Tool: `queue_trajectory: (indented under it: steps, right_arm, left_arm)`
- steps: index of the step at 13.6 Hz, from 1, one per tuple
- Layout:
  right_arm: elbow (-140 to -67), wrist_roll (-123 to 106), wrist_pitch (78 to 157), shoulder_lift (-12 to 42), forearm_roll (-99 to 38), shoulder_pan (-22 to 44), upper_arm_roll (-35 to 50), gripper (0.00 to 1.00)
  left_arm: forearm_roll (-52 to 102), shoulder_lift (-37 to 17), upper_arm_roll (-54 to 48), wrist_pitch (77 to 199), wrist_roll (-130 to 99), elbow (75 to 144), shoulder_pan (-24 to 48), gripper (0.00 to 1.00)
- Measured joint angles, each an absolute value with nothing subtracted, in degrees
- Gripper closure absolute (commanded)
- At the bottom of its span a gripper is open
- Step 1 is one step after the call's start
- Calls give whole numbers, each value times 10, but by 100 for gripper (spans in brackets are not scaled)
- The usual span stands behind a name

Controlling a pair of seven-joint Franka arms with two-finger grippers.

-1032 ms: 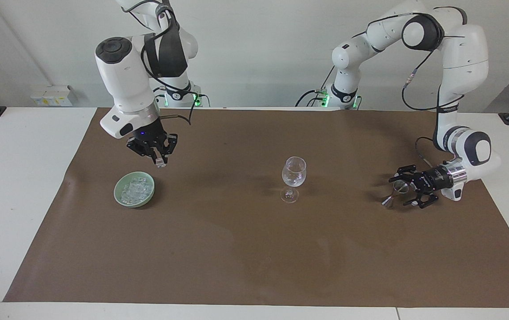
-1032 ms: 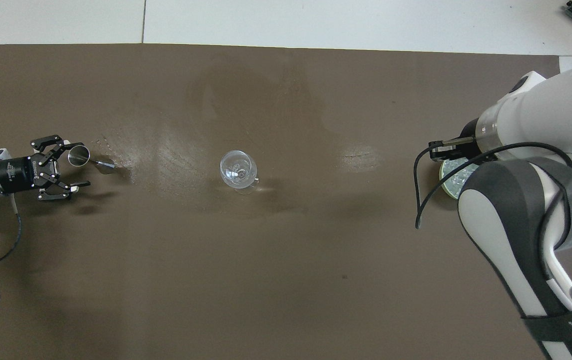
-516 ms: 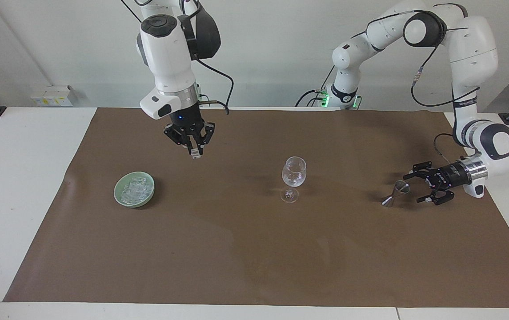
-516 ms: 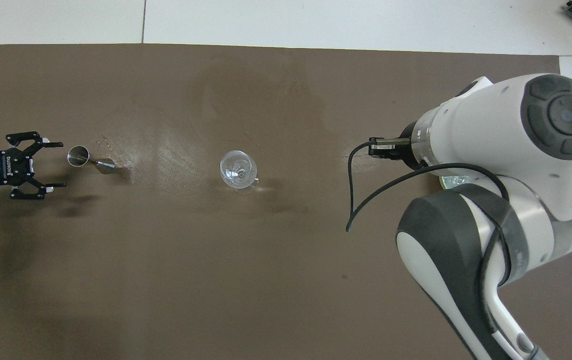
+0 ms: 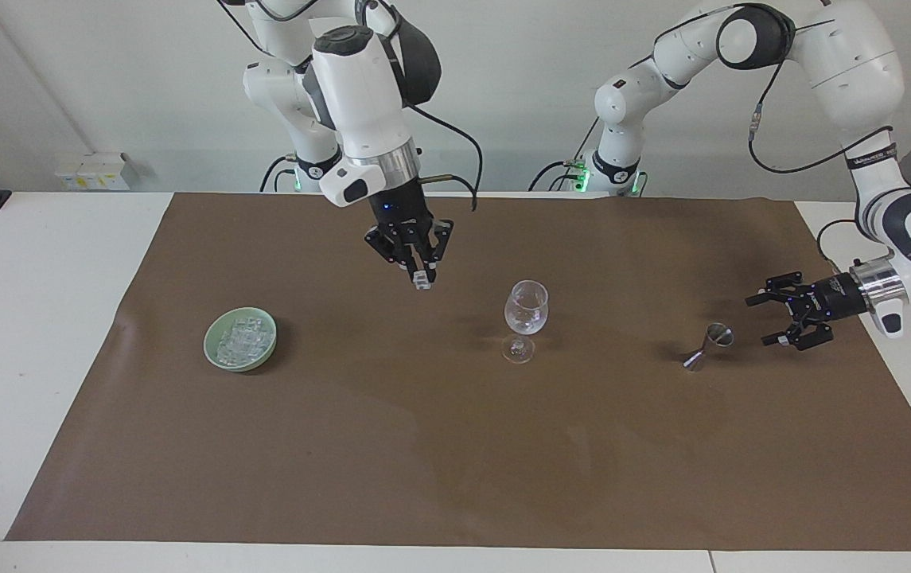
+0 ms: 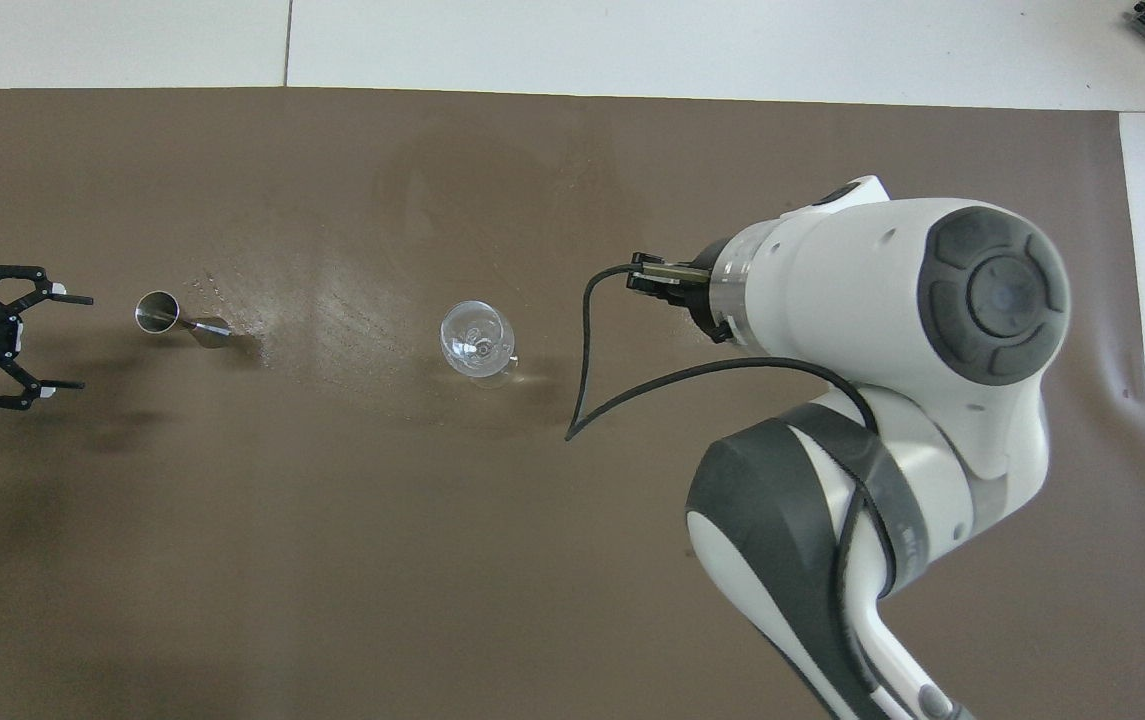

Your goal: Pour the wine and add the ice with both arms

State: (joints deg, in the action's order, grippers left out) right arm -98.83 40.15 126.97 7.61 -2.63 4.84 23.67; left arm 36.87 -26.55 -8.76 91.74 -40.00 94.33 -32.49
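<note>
Ice — one small clear cube [image 5: 422,280] — is pinched between the closed fingertips of the right gripper [image 5: 421,274], which hangs above the brown mat [image 5: 423,446] between the pale green dish [image 5: 212,354] and the wine glass [image 5: 526,308]; a second ago this gripper was just over the dish, so the cube has been lifted out and carried most of the way across. That suggests the ice step is well along; what remains is to bring the cube over the glass's bowl, beside and slightly below the gripper toward the left arm's end, and let it go. The rest of the ice [image 5: 241,341] lies heaped in the dish — too many cubes to count.

The left gripper [image 5: 777,320], jaws wide apart and holding nothing, has drawn back from the metal jigger [image 5: 707,346], which a second ago stood between its fingers; the jigger now stands alone on the mat just off the fingertips, so the pouring seems finished and this arm waits.

Counted: two arms, one glass, one jigger, one dish, one cube in hand.
</note>
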Motion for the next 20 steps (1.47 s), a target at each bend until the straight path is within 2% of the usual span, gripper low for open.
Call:
queue_trajectory:
  steps: [8, 12, 20]
  right_arm:
    - [-987, 513, 1355, 128, -17, 104, 263, 100]
    - [-956, 583, 1372, 177, 46, 128, 264, 100]
    - [-944, 584, 1372, 188, 48, 147, 267, 100]
  left_arm:
    - [170, -177, -92, 914, -231, 943, -262, 0]
    - [149, -128, -92, 915, -169, 943, -211, 0]
    - [97, -71, -91, 984, -56, 944, -112, 0]
